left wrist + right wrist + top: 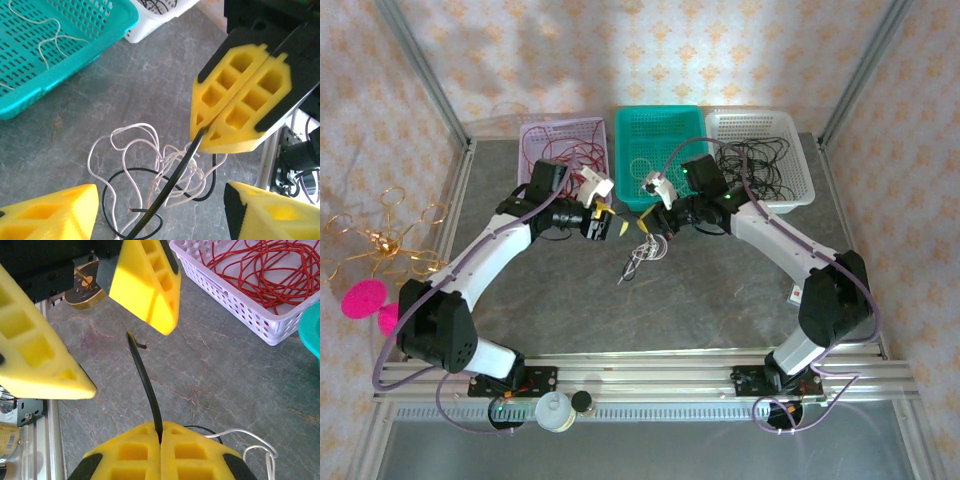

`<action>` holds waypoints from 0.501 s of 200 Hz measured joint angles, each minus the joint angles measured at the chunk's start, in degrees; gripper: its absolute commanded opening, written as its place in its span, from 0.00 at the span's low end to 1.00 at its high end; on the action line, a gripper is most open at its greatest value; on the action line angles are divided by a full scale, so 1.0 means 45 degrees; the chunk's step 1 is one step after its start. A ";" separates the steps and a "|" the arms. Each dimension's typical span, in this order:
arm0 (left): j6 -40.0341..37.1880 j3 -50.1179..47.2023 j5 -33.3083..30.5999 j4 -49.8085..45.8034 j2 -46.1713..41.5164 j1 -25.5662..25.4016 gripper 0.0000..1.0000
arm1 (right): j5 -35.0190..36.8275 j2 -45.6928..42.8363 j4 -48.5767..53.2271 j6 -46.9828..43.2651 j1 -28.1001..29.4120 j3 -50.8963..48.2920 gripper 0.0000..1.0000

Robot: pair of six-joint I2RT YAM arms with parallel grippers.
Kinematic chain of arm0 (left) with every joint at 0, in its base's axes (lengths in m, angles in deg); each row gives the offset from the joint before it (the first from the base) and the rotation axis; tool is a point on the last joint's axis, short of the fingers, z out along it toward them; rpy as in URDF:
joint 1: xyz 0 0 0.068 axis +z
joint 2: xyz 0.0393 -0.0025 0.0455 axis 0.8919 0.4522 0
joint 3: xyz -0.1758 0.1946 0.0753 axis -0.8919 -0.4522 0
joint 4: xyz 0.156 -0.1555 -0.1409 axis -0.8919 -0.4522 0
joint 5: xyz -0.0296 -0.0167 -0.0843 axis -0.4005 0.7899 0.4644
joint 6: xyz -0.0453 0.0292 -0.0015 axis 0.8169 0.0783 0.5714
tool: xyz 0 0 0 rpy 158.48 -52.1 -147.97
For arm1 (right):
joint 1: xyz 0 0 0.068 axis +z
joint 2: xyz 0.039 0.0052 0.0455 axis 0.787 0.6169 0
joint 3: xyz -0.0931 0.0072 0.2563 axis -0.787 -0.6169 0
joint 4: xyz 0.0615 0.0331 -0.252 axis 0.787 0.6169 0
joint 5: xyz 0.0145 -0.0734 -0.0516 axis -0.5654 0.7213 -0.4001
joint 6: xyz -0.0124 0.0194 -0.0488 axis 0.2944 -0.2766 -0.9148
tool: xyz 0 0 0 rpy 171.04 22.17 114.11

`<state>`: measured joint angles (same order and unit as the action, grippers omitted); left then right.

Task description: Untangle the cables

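Centrally on the table (720, 300), between the two arms, the cables (645, 252): a small cream-white and black clump, strands too thin and tangled to follow from above. Jaws of the right gripper (160, 437) pressed together on one black cable (146, 382), free end sticking out beyond. Jaws of the left gripper (129, 359) spread apart, one finger either side of that end, contact hard to judge. Clump's near edge cut off in the left wrist view.
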<state>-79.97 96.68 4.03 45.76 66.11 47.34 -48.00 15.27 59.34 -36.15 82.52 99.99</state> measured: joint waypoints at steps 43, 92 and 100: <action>-0.0442 0.0029 -0.0199 -0.0287 0.0044 -0.0160 0.00 | -0.0019 0.0000 0.0000 0.0005 0.0000 0.0204 0.00; 0.0019 0.0661 -0.1535 -0.0121 -0.0316 -0.0529 0.00 | 0.0335 0.0000 -0.0335 0.0296 0.0180 0.0223 0.22; 0.0117 0.0869 -0.1642 -0.0131 -0.0471 -0.0641 0.00 | 0.0549 0.0000 -0.0636 0.0544 0.0296 0.0155 0.25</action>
<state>-79.44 100.59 -3.36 45.17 63.99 44.46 -45.53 15.27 56.48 -33.71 83.85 100.69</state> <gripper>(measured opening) 0.041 0.204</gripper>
